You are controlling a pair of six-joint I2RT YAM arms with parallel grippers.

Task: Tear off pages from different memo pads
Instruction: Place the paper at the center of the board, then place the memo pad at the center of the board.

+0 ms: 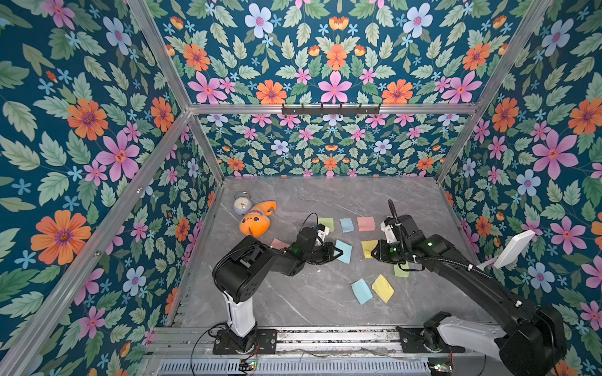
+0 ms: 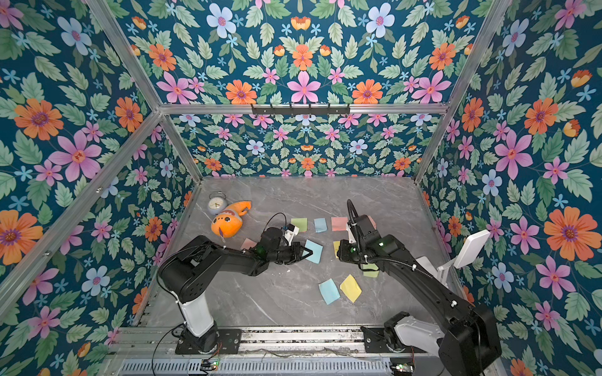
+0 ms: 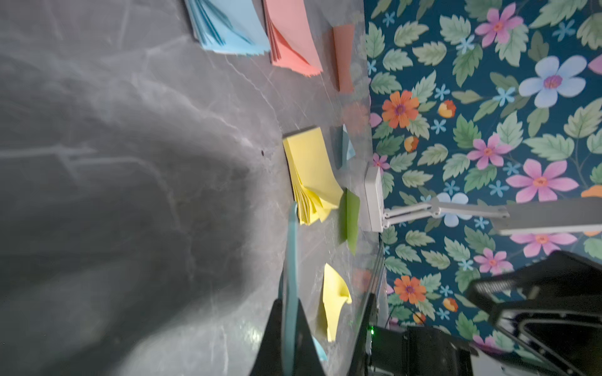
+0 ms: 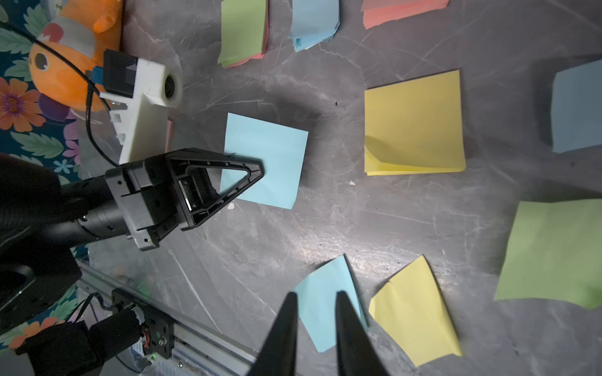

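Presently the left gripper (image 4: 259,171) clamps a torn-off light-blue square paper page (image 4: 273,153) at frame centre; release likely follows. The right gripper (image 4: 316,294) stands narrowly apart, empty.

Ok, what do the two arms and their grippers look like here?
Both arms are black, boxy-jointed, with a white segment near the base: left arm, right arm. Each wrist carries a white camera mount with a black cable. The left gripper and right gripper have black tapering fingers, the left's an open triangular frame. Near the wrists glow green lights.
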